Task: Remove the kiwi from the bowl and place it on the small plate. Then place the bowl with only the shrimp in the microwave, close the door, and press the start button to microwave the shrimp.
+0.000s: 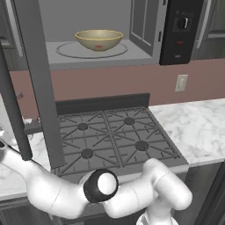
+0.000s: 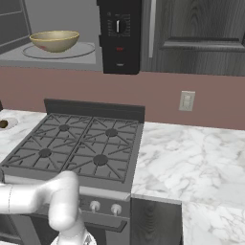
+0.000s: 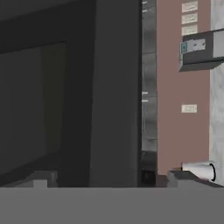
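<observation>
While the bowl (image 1: 99, 40) sits on the turntable inside the microwave (image 1: 181, 30), upper centre of the left base view, with the shrimp (image 1: 99, 46) showing red inside, the door (image 1: 38, 83) stands open at frame left. The kiwi (image 2: 3, 124) lies on the small plate (image 2: 9, 122) on the bench. I cannot tell how the fingers stand. A glancing push could leave the door unlatched.

bowl (image 1: 99, 39) with shrimp (image 1: 98, 46) inside open microwave (image 1: 181, 30)
</observation>
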### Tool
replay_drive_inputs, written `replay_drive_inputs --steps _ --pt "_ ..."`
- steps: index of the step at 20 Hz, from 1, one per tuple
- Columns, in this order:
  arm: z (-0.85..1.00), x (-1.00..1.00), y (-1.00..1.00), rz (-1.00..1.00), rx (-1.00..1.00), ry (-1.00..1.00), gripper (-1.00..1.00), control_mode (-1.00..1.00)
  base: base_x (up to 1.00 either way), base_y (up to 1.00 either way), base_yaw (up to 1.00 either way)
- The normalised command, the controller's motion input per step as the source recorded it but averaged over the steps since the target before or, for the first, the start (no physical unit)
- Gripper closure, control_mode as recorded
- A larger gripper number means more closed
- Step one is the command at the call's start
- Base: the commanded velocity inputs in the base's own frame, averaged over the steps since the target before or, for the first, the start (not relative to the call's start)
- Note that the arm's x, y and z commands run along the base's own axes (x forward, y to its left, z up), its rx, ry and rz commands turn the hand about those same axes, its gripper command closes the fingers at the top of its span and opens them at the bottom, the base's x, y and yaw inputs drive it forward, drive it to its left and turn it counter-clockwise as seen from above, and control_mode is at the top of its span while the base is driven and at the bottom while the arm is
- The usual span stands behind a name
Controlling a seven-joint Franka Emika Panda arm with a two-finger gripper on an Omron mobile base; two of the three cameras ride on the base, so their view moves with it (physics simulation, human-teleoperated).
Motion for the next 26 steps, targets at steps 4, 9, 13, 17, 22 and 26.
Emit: replay_drive_inputs --steps 4,9,13,17,22,26 --pt "-0.02 -0.11 -1.00 0.00 0.38 -0.06 -1.00 -1.00 0.00 0.00 0.00" --pt "-0.13 -0.06 -1.00 0.00 0.41 -0.01 -1.00 -1.00 0.00 0.00 0.00" --pt "0.00 0.00 -1.00 0.00 0.38 -0.03 -1.00 -1.00 0.00 0.00 0.00" --pt "-0.10 0.00 -1.00 0.07 0.35 -0.01 -1.00 -1.00 0.00 0.00 0.00" --pt "-0.14 0.27 -1.00 0.34 0.22 0.00 -1.00 -1.00 0.00 0.00 0.00" --pt "0.00 0.57 -0.91 0.42 0.16 -0.01 -1.00 -1.00 0.00 0.00 0.00"
